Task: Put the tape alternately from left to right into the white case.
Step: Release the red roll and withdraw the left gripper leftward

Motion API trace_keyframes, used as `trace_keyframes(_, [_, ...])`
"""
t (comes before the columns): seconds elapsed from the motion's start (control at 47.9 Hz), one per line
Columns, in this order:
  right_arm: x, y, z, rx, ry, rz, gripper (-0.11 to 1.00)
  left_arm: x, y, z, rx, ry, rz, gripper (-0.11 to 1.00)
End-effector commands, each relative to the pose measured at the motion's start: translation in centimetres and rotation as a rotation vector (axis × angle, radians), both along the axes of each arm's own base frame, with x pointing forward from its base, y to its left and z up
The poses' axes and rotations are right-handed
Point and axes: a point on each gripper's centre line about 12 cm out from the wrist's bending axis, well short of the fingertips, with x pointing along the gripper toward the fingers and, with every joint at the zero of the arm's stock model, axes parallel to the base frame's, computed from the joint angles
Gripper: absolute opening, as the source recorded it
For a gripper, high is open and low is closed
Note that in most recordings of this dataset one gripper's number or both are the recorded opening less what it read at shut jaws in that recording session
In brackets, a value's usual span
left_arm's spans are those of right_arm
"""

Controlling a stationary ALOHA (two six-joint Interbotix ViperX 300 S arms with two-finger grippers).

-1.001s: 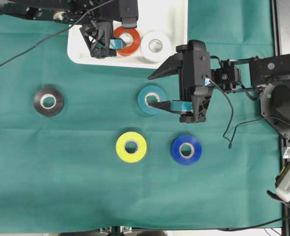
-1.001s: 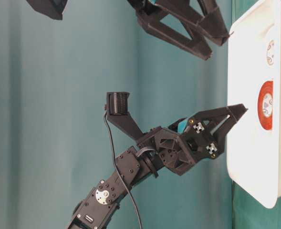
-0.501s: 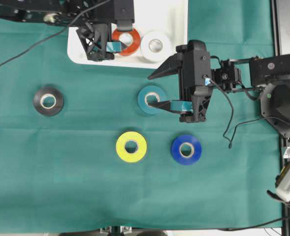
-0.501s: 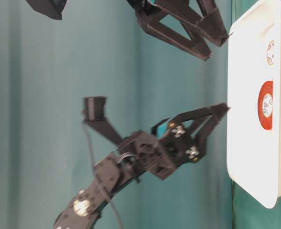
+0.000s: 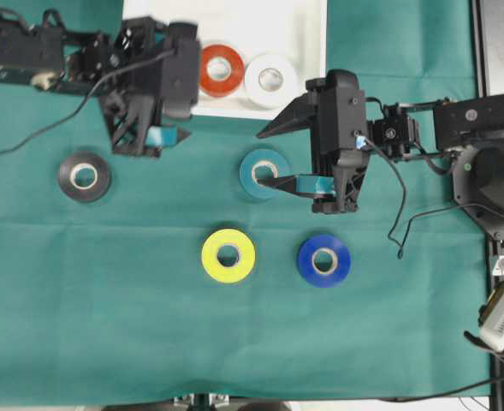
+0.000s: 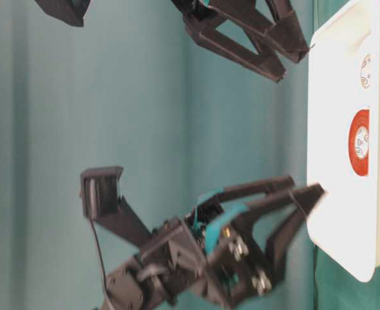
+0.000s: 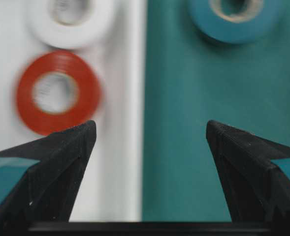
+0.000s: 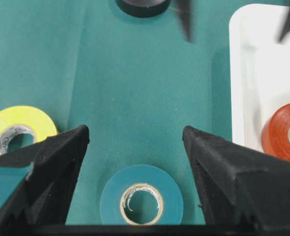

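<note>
Left hand [image 5: 153, 137] wide open, holding nothing, hanging over the green worktop [image 5: 106, 282] just off the near-left corner of the white case [image 5: 299, 51]. Left wrist view: its two fingertips [image 7: 61, 147] well apart, bare cloth and the case rim between them. Ahead of the left fingertip, inside the case, the orange-red roll [image 5: 221, 70], with the white roll [image 5: 270, 77] just beyond it; the two sit side by side, about touching. Ahead of the right fingertip, out on the cloth, the teal roll [image 7: 236, 19]. Black roll [image 5: 84, 176] lies near this hand, below and to its left in the overhead view, nothing between them.

Right hand [image 5: 290, 154] also wide open and empty. Teal roll lies flat on the worktop, centred in the gap between its fingers in the right wrist view [image 8: 141, 198], apart from both fingertips [image 8: 61, 152]. Yellow roll [image 5: 228, 255] sits outside that hand's left finger, partly hidden behind it in the wrist view. Blue roll [image 5: 323, 260] lies near the hand's body on the cloth, clear of it. Case rim sits to the right of the right finger in the wrist view, orange-red roll showing just past it.

Four rolls on the cloth, all well apart from each other. Cables trail off both arms; none lies across a roll.
</note>
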Motion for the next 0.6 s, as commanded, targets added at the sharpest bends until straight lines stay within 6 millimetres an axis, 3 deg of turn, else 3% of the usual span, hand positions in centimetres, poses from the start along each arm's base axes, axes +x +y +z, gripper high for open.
trace_keyframes(0.0, [0.1,0.1,1.0,0.004,-0.035,0.0,0.83,-0.5,-1.4,1.6,-0.001,-0.042,-0.032,0.75])
trace_keyframes(0.334, [0.1,0.1,0.9,0.004,-0.034,0.002,0.83,-3.3,-6.3,0.7,-0.083,-0.012,-0.073,0.75])
trace_keyframes(0.584, [0.2,0.1,0.6,0.003,-0.021,0.002,0.83,-5.1,-8.2,-0.4,-0.16,0.025,-0.04,0.75])
